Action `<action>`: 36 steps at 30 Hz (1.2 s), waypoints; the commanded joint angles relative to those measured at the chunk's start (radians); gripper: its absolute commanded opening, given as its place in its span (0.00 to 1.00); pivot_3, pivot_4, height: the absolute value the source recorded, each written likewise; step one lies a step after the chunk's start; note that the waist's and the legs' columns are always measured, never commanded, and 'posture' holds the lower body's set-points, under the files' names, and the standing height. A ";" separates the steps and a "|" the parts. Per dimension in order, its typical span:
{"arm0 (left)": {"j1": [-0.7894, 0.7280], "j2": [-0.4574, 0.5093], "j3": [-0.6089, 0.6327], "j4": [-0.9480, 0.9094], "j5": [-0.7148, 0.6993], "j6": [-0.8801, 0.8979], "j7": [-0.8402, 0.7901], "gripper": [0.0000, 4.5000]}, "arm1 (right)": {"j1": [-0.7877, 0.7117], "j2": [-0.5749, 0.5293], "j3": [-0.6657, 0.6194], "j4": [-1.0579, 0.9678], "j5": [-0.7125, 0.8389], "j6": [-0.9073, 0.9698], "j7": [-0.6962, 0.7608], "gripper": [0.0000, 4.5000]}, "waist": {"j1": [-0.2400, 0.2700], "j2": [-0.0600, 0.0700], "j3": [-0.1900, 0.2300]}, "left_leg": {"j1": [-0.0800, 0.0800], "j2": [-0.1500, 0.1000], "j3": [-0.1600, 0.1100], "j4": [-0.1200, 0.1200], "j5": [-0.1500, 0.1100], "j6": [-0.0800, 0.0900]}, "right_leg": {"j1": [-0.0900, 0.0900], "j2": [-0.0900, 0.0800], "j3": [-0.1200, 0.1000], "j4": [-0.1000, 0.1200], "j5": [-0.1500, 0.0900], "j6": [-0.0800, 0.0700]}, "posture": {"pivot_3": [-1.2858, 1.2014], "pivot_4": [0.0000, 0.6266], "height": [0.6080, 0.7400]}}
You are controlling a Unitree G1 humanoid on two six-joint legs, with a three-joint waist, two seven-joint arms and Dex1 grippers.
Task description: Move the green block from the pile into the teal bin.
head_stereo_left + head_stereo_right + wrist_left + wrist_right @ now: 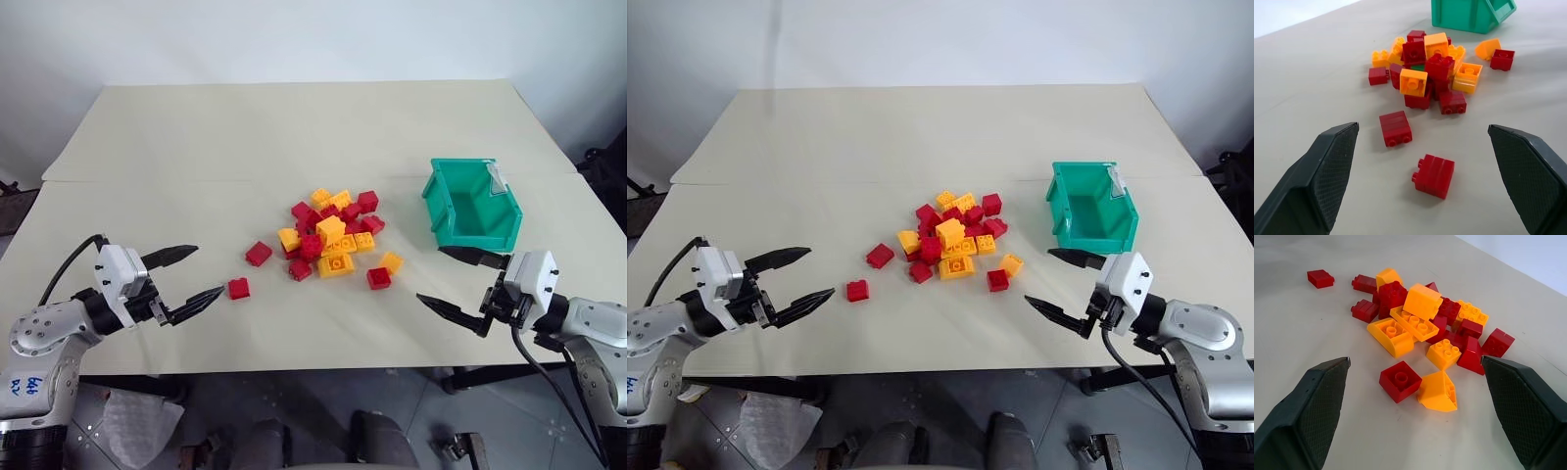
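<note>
On the cream table [294,127] by a white wall [294,39]; both tools gape wide, empty.

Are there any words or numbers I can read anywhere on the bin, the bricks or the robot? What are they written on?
Blue handwriting on the robot's left arm: a few marks, too small and scrawled to read.
White label on the teal bin: seen edge-on, no text can be made out.
The bricks in the pile: no words or numbers to see.
The table: no writing.
</note>
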 commanded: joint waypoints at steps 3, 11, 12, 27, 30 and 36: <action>0.001 -0.003 0.003 -0.023 -0.013 -0.004 0.003 1.00 | -0.011 0.008 -0.002 -0.005 0.008 -0.021 0.001 0.99 | 0.000 0.000 0.000 | 0.000 0.000 0.000 0.000 0.000 0.000 | 0.000 0.000 0.000 0.000 0.000 0.000 | 0.52 0.24 1.00; 0.029 -0.016 0.033 -0.018 -0.050 0.017 -0.002 1.00 | -0.099 0.048 0.084 -0.072 0.090 0.181 -0.073 0.99 | -0.005 0.000 0.000 | 0.001 0.000 0.000 0.000 0.000 0.000 | 0.000 0.000 0.000 0.001 0.000 0.000 | 0.52 0.24 1.00; 0.037 -0.021 0.038 -0.014 -0.053 0.016 -0.001 1.00 | -0.130 0.056 0.128 -0.100 0.105 0.236 -0.082 0.99 | -0.007 0.000 0.000 | 0.001 0.001 0.000 0.000 0.000 0.000 | 0.000 0.000 0.000 0.001 0.000 0.000 | 0.52 0.24 1.00; 0.036 -0.096 -0.036 -0.045 -0.034 0.011 0.031 1.00 | -0.640 0.277 0.465 0.150 0.041 0.759 -0.255 0.99 | -0.007 0.000 0.000 | -0.004 -0.001 -0.009 0.000 -0.001 -0.002 | -0.003 -0.001 -0.005 0.003 0.000 -0.001 | 0.52 0.24 1.00; 0.023 -0.104 -0.047 -0.047 -0.034 0.012 0.041 1.00 | -0.699 0.317 0.473 0.220 0.028 0.751 -0.249 0.99 | -0.008 0.000 0.000 | -0.005 0.000 -0.009 0.000 -0.001 -0.002 | -0.003 -0.001 -0.008 0.003 0.000 -0.001 | 0.52 0.24 1.00; 0.005 -0.123 -0.065 -0.060 -0.032 0.013 0.070 1.00 | -0.781 0.384 0.463 0.400 -0.071 0.641 -0.271 0.99 | -0.010 0.000 0.000 | -0.004 0.000 -0.007 0.000 -0.001 -0.002 | -0.003 0.000 -0.009 0.004 0.000 -0.001 | 0.52 0.24 1.00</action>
